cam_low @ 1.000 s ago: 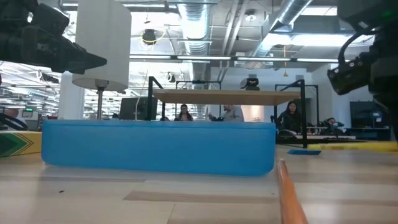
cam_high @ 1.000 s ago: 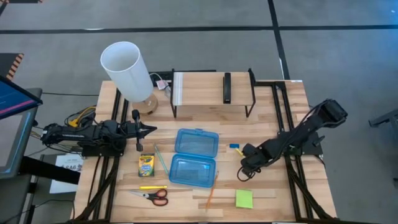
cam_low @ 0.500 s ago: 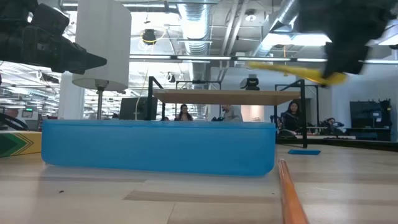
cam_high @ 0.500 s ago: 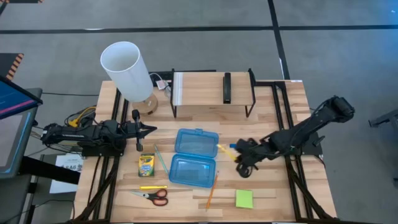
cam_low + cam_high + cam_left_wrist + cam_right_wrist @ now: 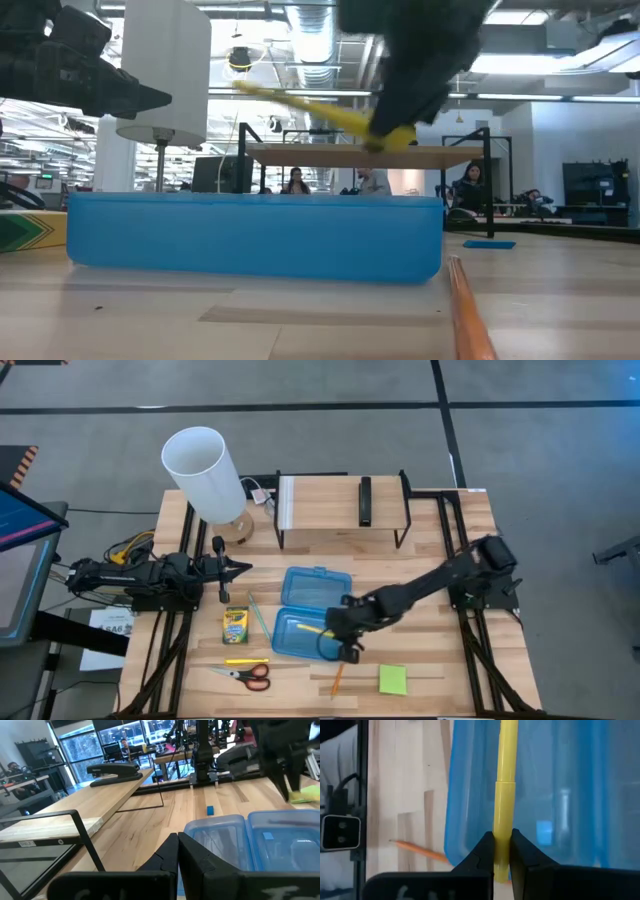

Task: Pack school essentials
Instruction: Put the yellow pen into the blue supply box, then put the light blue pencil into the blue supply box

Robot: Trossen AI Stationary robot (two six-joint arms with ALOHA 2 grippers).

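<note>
I note the right gripper [image 5: 502,851] has travelled from the table's right side to above the open blue case [image 5: 310,634], its jaws clamped on a yellow pen [image 5: 505,790] that hangs over the case's front tray. The left gripper [image 5: 177,851] has not moved, jaws together, near the crayon box [image 5: 235,625]. Scissors [image 5: 245,674], orange pencil [image 5: 338,677] and sticky pad [image 5: 392,680] lie unchanged on the table [image 5: 420,560].

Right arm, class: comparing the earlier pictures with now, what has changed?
The right gripper carried a yellow marker from the table's right side leftward over the blue case, holding it throughout. The left gripper, crayon box and scissors stayed put.
</note>
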